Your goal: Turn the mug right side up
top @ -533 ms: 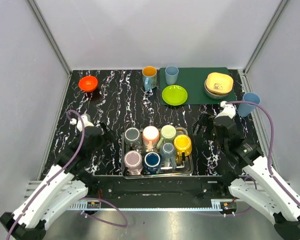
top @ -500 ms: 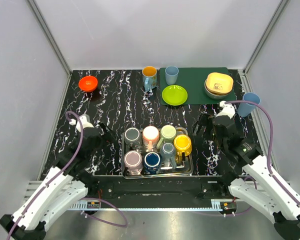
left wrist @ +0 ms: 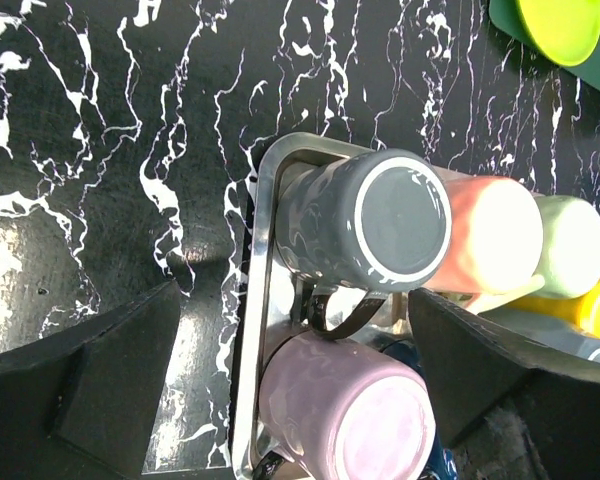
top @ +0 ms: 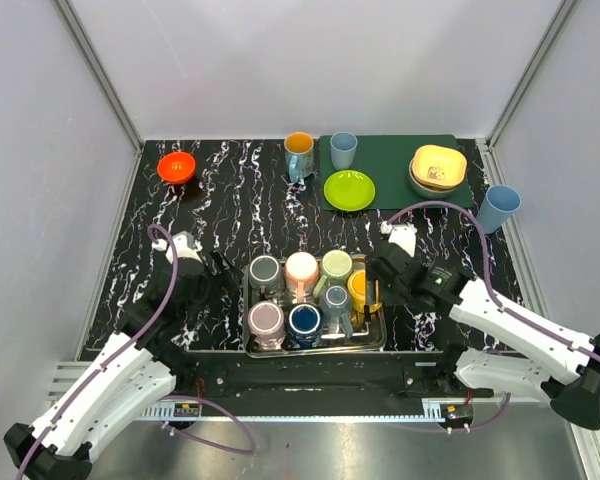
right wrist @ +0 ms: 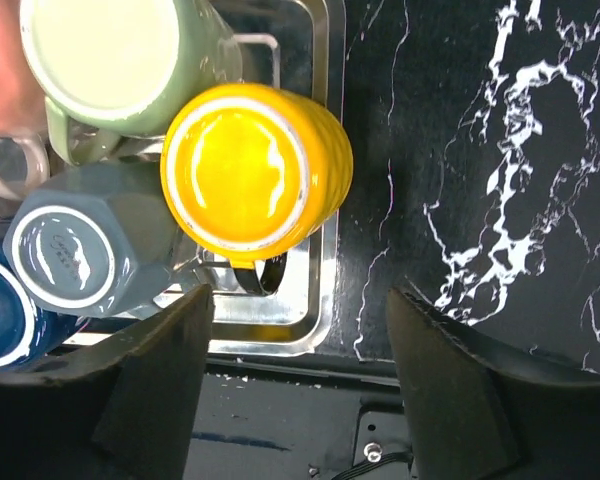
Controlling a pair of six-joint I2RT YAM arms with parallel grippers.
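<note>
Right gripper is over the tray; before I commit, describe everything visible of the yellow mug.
The yellow mug looks like glossy ceramic with a ribbed wall. It stands upside down, base up, at the right side of the metal tray, handle loop toward the near rim. The green mug and grey-blue mug crowd against it. The right gripper hangs open above, not touching.

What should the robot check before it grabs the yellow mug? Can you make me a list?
1. Right gripper open and empty: ok.
2. Yellow mug bottom-up in the tray, needs flipping: ok.
3. Its handle faces the gripper: ok.
4. Free room around it: not ok; the green mug and the blue-gray mug crowd one side.
5. Gripper's height above the mug: cannot tell.
6. Left gripper open, beside the gray mug: ok.
</note>
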